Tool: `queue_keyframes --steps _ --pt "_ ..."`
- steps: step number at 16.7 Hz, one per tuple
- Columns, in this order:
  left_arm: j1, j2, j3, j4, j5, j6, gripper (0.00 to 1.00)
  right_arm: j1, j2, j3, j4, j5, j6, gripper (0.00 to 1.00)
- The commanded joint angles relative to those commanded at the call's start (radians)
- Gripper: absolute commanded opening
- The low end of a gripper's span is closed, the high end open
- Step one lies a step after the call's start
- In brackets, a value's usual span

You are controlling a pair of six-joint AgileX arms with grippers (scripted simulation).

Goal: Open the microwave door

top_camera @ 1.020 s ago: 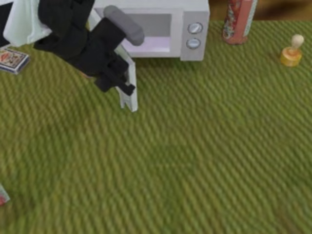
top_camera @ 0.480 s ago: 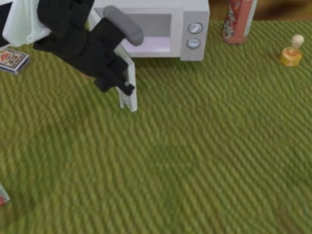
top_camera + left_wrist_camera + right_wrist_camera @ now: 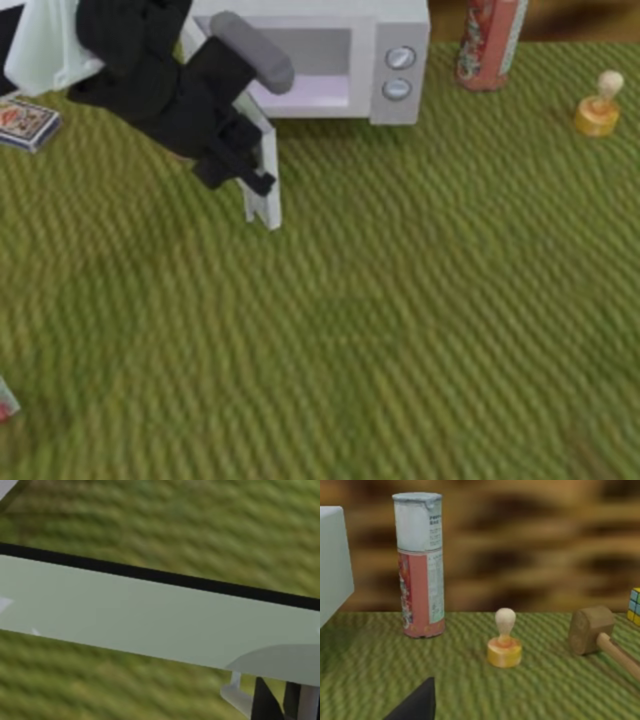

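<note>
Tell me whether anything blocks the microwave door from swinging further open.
Nothing visible does. The microwave door already stands swung out from the microwave, with the left tool at its edge. Only bare green mat lies on its outer side; the card box sits further left.

Counter: covered in olive-green woven cloth, coarse ribbed texture, matt. Microwave: smooth white-grey casing, plastic look, faint sheen; two knobs silvery, metallic. Microwave door: smooth pale panel, dark edge strip in left wrist view. Left claw: matt black, hard plastic look. Canister: printed paper wrap, smooth. Stamp: pale wooden handle, glossy yellow base. Mallet: matt brown wood.
</note>
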Motion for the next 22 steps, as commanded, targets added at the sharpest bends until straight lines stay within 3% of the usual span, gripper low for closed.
queue_keyframes --steps 8,16,22 --pt "-0.002 0.003 -0.003 -0.002 0.005 0.001 0.0 0.0 0.0 0.0 0.0 0.0 0.0 1.0" --pt "0.074 -0.014 -0.009 -0.06 0.087 0.191 0.0 0.0 0.0 0.0 0.0 0.0 0.0 1.0" --pt "0.079 -0.014 -0.01 -0.065 0.093 0.206 0.0 0.0 0.0 0.0 0.0 0.0 0.0 1.0"
